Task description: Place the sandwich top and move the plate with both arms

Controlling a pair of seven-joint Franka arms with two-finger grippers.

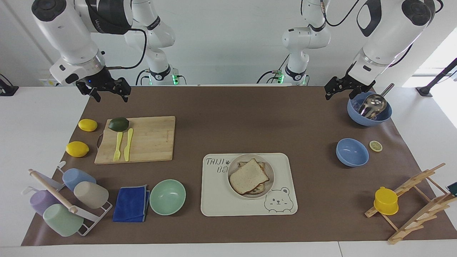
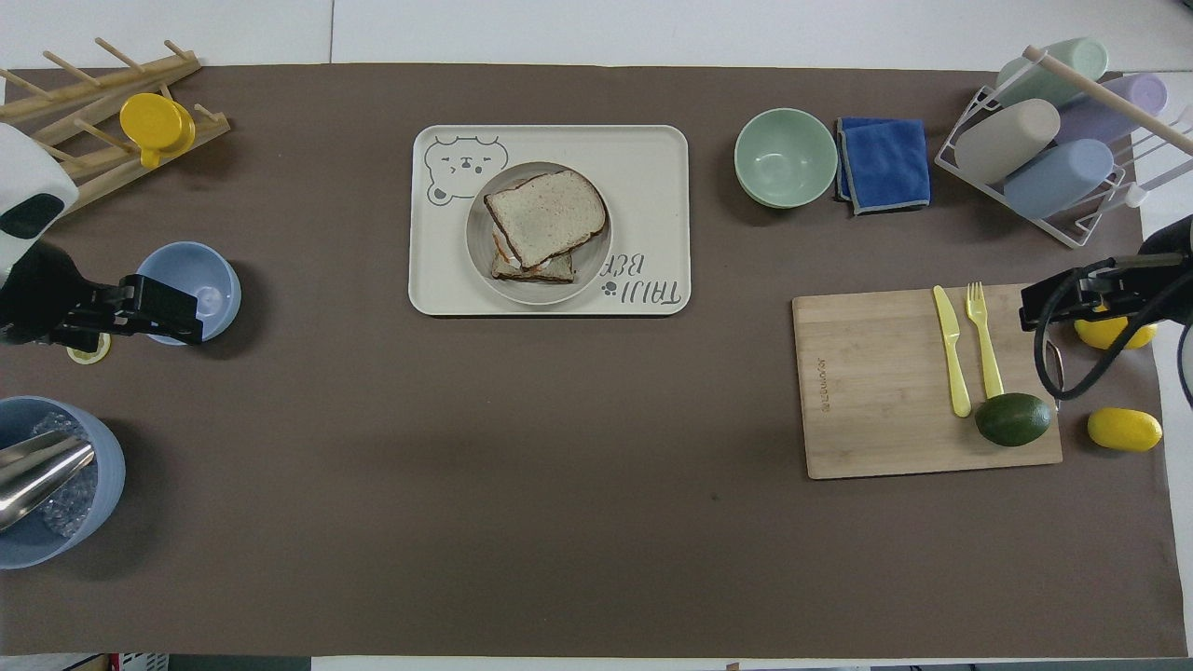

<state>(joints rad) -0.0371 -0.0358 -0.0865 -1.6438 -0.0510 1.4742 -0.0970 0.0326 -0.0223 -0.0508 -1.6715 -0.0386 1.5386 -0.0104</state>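
Your sandwich top [image 1: 249, 175] already lies askew on the stack in the plate [image 1: 270, 176], which sits on the bear tray [image 1: 285, 178] lettered "TAIJI BE…". Both end effectors, left [image 1: 338, 90] and right [image 1: 106, 91], hang open and empty, well apart from it at the tabletop's ends, so the two-arm plate move looks not yet begun.

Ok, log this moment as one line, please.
pale speckled bread slice: on sandwich, round beige plate | plate: on cream bear tray | left gripper: open, raised | right gripper: open, waiting

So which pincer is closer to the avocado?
Right. The right pincer hangs near the avocado, at that end of the table; the left pincer is at the other end.
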